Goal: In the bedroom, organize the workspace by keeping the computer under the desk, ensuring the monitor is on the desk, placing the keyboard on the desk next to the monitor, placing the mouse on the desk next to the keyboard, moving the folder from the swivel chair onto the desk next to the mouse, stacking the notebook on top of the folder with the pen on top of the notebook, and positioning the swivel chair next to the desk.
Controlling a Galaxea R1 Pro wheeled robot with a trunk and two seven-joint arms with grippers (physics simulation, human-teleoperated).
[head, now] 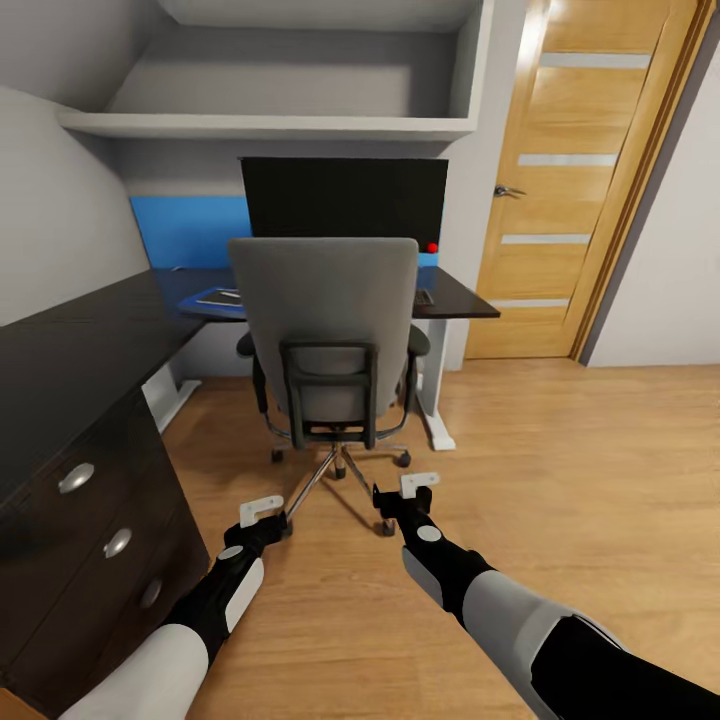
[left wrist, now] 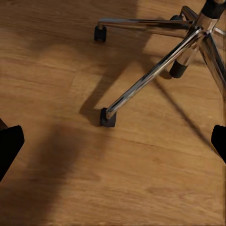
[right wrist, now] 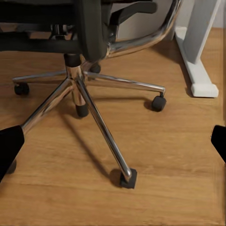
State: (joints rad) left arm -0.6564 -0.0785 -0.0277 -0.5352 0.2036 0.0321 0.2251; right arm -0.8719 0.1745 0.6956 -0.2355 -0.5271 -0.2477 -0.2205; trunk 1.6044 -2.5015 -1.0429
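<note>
I see the swivel chair (head: 325, 330) pushed against the tabletop (head: 455, 297), its back toward me, the monitor (head: 345, 197) behind it. My left fingers (head: 262, 510) and right fingers (head: 418, 483) are both released, low over the wooden floor (head: 560, 470) beside the chrome base (left wrist: 155, 75).

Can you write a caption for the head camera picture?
Grey swivel chair tucked at the black desk, facing the monitor.
</note>
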